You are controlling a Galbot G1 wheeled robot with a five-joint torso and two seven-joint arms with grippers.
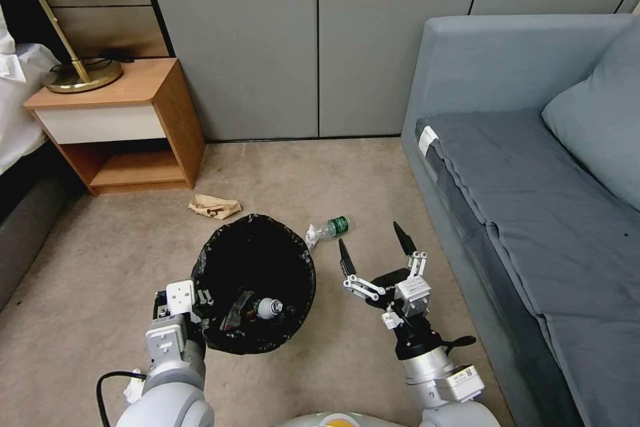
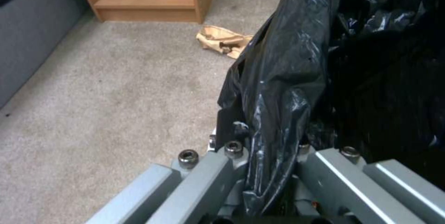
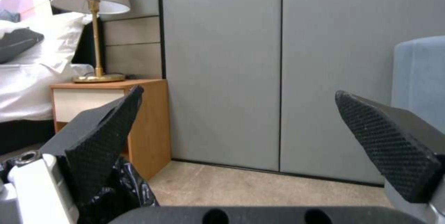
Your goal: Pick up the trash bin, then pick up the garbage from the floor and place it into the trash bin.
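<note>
The trash bin (image 1: 253, 260), lined with a crinkly black bag, hangs tilted above the carpet. My left gripper (image 1: 199, 317) is shut on its left rim, and the left wrist view shows the liner (image 2: 278, 88) pinched between the fingers (image 2: 218, 168). A small bottle (image 1: 269, 308) and a wrapper lie inside the bin. Garbage on the floor: a clear bottle with a green label (image 1: 331, 227), white tissue (image 1: 311, 237) next to it, and crumpled brown paper (image 1: 215, 206) (image 2: 222, 39). My right gripper (image 1: 371, 240) (image 3: 239, 93) is open and holds nothing, just right of the bin and short of the bottle.
A wooden nightstand (image 1: 127, 127) with a brass lamp (image 1: 80, 73) stands at the back left beside a bed. A grey sofa (image 1: 533, 200) runs along the right. Grey wall panels (image 1: 320, 40) close the back. A white scrap (image 1: 135, 380) lies by my left arm.
</note>
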